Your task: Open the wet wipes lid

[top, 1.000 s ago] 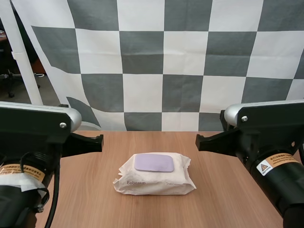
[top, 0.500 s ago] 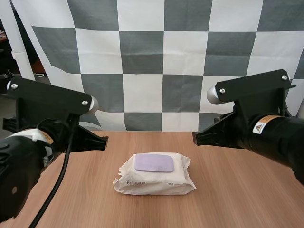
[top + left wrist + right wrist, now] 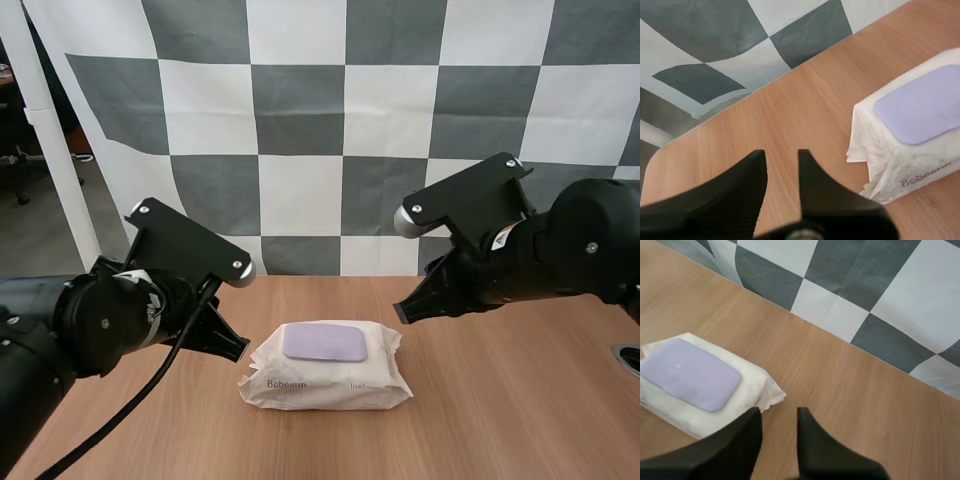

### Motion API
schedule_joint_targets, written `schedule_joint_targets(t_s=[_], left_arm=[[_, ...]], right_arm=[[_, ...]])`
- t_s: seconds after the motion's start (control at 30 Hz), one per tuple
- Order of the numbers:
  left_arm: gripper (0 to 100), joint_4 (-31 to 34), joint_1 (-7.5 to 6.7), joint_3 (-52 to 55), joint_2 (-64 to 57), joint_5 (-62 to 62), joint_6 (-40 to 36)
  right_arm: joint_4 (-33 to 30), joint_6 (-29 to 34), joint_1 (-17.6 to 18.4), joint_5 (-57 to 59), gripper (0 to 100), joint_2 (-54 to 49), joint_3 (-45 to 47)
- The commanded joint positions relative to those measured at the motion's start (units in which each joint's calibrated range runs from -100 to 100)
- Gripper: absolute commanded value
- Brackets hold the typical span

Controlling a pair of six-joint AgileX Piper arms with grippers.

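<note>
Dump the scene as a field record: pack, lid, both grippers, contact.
pack: wet wipes pack lying flat on the table
lid: purple lid, shut, on the pack's top face
left: left gripper open, off one end of the pack, apart from it
right: right gripper open, off the other end, apart from it
contact: none
task state: lid not yet opened

A white pack of wipes lies flat mid-counter, its lilac lid shut on top. The left arm reaches in low, and the left jaws end just beside the pack's left edge. The right arm slants down, with the right jaws near the pack's far right corner, clear of it.
</note>
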Motion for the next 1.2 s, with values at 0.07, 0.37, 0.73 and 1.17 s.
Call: schedule_joint_targets(t_s=[0.07, 0.37, 0.73, 1.17], left_arm=[[100, -2.34, 0.00, 1.38, 3.34, 0.16, 6.53], [100, -18.45, 0.00, 12.70, 7.23, -13.56, 28.18], [100, -49.51, 0.00, 15.96, 20.11, -19.67, 57.27], [100, -70.32, 0.00, 12.62, 40.06, -11.21, 76.11]], right_arm=[[-1.05, -2.38, 0.04, -0.81, 100, 0.38, -0.01], [-1.30, -5.92, 0.04, -5.05, 100, 1.81, -0.01], [0.12, -7.25, 0.04, -9.05, 100, 5.19, -0.01], [1.87, -10.40, 0.04, -9.77, 100, 5.19, -0.01]])
